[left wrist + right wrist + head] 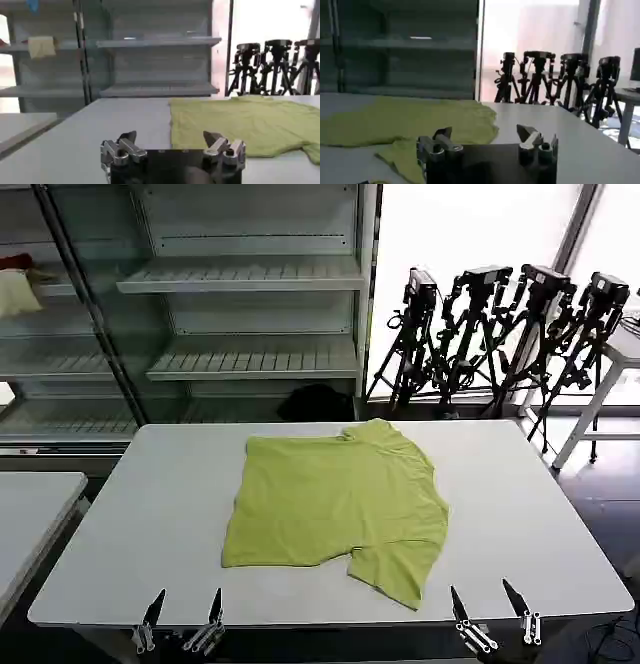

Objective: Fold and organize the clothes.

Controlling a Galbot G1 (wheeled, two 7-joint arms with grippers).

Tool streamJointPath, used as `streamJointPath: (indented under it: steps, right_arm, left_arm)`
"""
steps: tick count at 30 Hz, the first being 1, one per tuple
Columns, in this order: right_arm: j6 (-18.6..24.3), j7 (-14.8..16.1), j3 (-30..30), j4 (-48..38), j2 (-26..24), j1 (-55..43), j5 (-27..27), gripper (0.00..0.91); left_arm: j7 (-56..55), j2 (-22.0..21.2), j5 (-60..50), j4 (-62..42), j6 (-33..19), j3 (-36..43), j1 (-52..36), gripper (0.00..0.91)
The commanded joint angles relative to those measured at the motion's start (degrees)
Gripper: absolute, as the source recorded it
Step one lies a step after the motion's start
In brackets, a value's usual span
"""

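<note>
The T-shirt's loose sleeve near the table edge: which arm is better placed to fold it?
Probably the right. The sleeve of the T-shirt lies nearer the open right gripper; the left gripper is farther.

Lime-green T-shirt lies plain side up, partly folded; one sleeve spread.

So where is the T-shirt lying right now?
In the head view the T-shirt lies spread flat on the white table, about mid-table, with the open left gripper and open right gripper at the near edge.
</note>
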State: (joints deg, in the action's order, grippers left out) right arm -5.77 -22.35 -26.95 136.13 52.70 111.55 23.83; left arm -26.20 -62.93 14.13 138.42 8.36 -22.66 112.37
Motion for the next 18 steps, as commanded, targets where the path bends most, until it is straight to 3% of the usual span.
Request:
streamJointPath:
  steps: [1,8,18]
  right_arm:
    - [-27.38,-3.58,6.65,4.61,0.32,-12.88,7.17,0.907]
    - [-27.45,-4.88,11.91,0.37,1.18,-17.01,7.52,0.907]
    - [-27.43,-6.03,14.06,-1.66,2.63,-18.80,8.13,0.907]
  left_arm:
    - [2.78,4.00,9.74,0.93,24.64,-1.72,-12.80,0.907]
    - [6.92,5.40,11.06,-1.77,24.69,-1.74,-16.90,0.907]
    - [7.64,4.92,15.94,-5.14,24.75,-1.62,-21.61,0.907]
